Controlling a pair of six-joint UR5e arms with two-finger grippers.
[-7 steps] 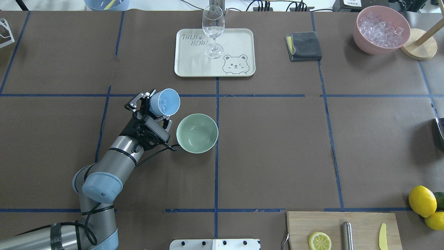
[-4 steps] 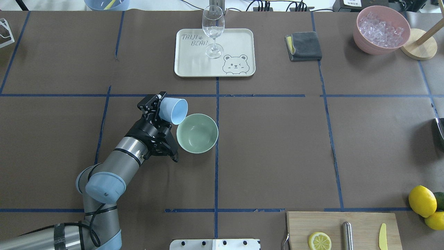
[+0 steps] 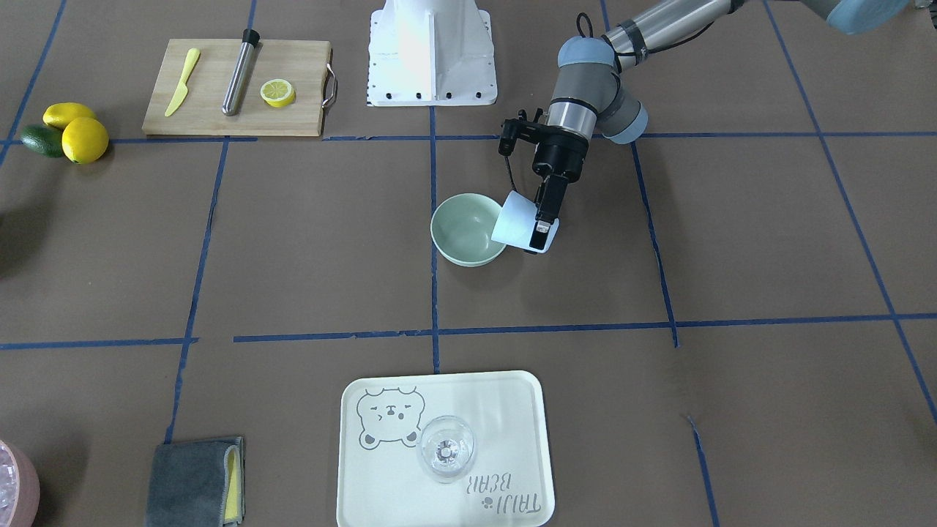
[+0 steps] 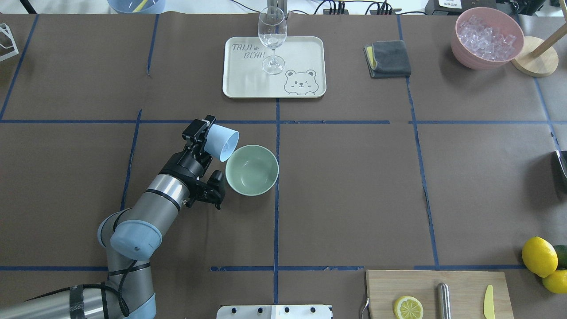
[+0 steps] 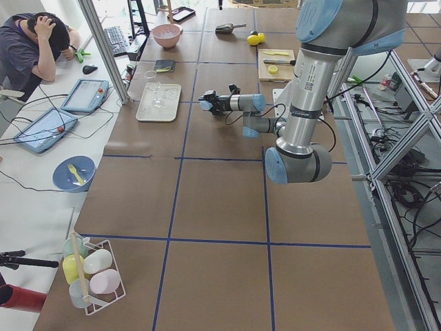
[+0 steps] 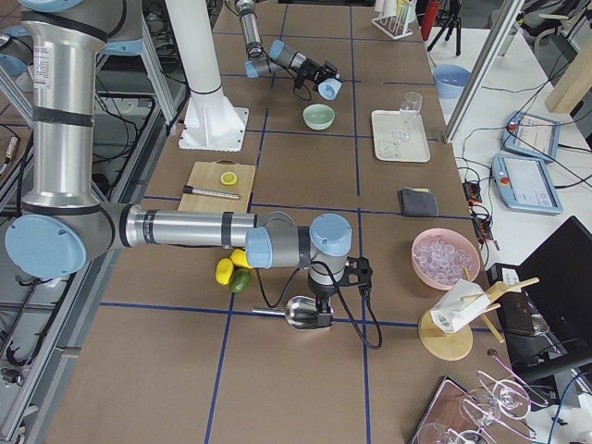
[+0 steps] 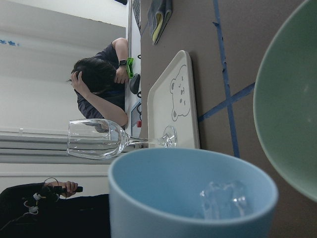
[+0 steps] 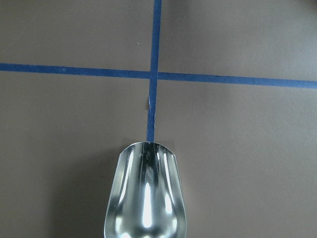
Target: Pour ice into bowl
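Seen from overhead, the left gripper (image 4: 203, 133) is clamped on a light blue cup (image 4: 223, 141), which sits at about ten o'clock from the mint-green bowl (image 4: 251, 170). The cup is tipped well over, its mouth turned toward four o'clock and its lip just at the bowl's rim. Through the left wrist camera, the ice (image 7: 223, 198) is a clear lump lying inside the cup, low against its wall near the lip. Away at twelve o'clock from the bowl, a wine glass (image 4: 272, 37) stands on a bear-printed tray (image 4: 305, 53). The right gripper (image 6: 321, 310) is open above a metal scoop (image 8: 146, 198) on the table.
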